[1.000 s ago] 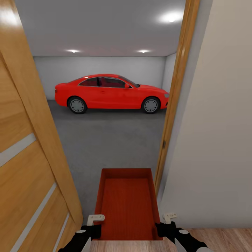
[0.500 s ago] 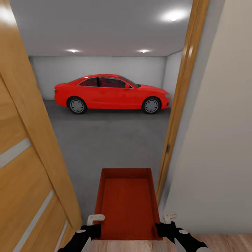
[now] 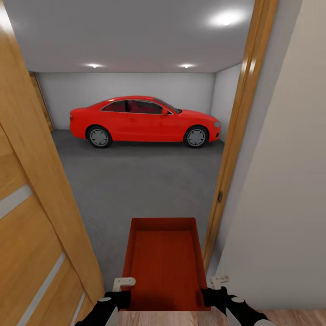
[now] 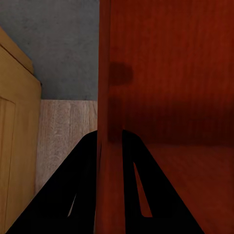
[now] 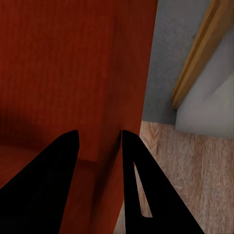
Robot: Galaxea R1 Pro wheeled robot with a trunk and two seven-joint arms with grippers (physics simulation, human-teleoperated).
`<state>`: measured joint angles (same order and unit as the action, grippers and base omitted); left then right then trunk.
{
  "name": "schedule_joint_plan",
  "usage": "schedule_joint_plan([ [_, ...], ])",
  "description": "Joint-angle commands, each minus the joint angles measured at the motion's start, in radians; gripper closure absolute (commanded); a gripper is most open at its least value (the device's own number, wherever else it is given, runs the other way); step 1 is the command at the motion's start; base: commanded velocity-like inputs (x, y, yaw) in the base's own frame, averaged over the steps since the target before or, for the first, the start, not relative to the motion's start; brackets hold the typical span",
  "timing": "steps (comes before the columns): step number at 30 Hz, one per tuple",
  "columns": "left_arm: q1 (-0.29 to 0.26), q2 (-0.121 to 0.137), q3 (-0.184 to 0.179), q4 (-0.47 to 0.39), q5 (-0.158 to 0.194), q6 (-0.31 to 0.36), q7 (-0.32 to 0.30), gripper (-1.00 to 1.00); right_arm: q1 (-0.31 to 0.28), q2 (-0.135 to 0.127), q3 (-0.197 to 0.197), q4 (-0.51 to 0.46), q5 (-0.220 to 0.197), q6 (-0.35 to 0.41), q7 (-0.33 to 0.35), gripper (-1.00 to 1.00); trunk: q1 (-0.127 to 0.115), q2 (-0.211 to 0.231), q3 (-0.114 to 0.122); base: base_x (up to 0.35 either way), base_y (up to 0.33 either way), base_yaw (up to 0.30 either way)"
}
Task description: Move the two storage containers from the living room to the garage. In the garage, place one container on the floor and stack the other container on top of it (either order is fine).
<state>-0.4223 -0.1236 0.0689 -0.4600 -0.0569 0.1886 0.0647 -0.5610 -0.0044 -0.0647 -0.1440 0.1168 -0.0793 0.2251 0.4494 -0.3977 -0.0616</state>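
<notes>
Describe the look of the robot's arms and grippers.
In the head view, both arms are glossy black with white patches. The left gripper and the right gripper have black bodies topped by small pale grey brackets. In the wrist views, the fingers are plain black tapering blades.

Head view looking forward-down through doorway into garage, wrist views close along container walls — shared

Open grey floor ahead between door and doorframe.

An open wooden door and a pale wall frame a grey room with ceiling lights and a red car.
</notes>
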Motion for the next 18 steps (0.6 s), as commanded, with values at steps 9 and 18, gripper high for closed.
schedule_joint_plan([
  [9, -0.001, 0.045, 0.040, -0.017, 0.005, 0.010, -0.002, 1.00, 0.000, -0.019, -0.007, 0.003, 0.010, -0.005, 0.053, 1.00, 0.001, -0.002, -0.002, 0.087, 0.050, 0.000],
  [18, -0.001, 0.045, 0.040, -0.017, 0.005, 0.007, -0.002, 1.00, 0.000, -0.019, -0.007, 0.003, 0.010, -0.005, 0.053, 1.00, 0.001, -0.002, -0.002, 0.157, 0.115, 0.000],
])
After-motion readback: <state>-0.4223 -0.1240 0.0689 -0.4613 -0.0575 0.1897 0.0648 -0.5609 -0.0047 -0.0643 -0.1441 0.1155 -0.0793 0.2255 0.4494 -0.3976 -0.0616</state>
